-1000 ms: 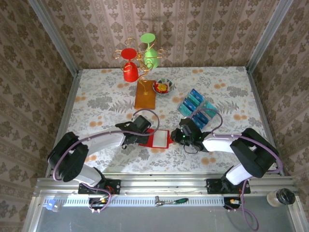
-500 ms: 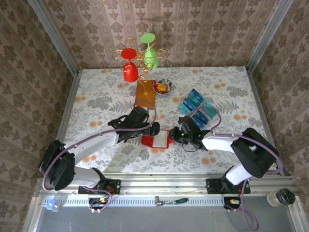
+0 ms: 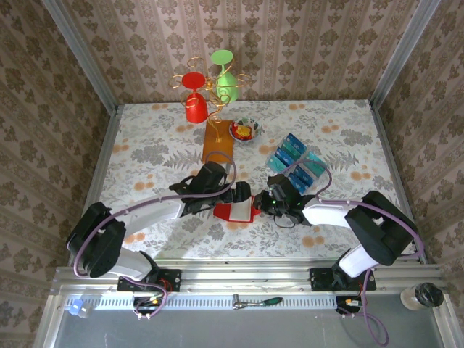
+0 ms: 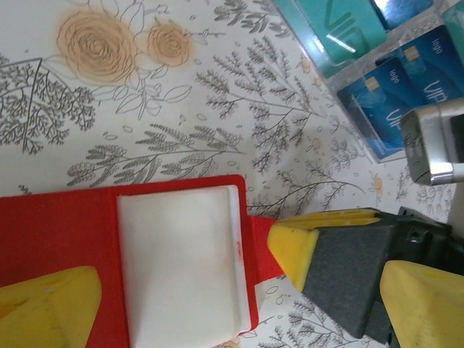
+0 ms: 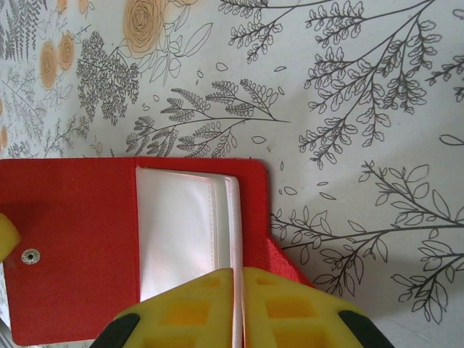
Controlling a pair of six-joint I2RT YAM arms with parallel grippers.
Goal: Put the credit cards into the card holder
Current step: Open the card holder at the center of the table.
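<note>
The red card holder (image 3: 232,212) lies open on the flowered cloth between the two arms, its white plastic sleeves (image 4: 177,264) facing up. My right gripper (image 5: 239,308) is shut on the holder's red tab and pinches it between its yellow fingertips; from above it (image 3: 258,206) sits at the holder's right edge. My left gripper (image 4: 235,308) stands open, wide over the holder (image 4: 65,232), one finger (image 4: 43,308) on each side. The teal-blue credit cards (image 3: 296,161) stand in a clear rack behind the right gripper, and the left wrist view catches them too (image 4: 391,94).
An orange stand base (image 3: 217,141) holds a gold wire tree with a red cup (image 3: 194,103) and a green cup (image 3: 225,81). A small bowl of sweets (image 3: 245,130) sits beside it. Patterned walls close in the table on three sides.
My left gripper has swung right, from beside the holder to over it. The holder has stayed in about the same place but looks narrower from above. The right gripper has stayed clamped on the holder's red tab.
</note>
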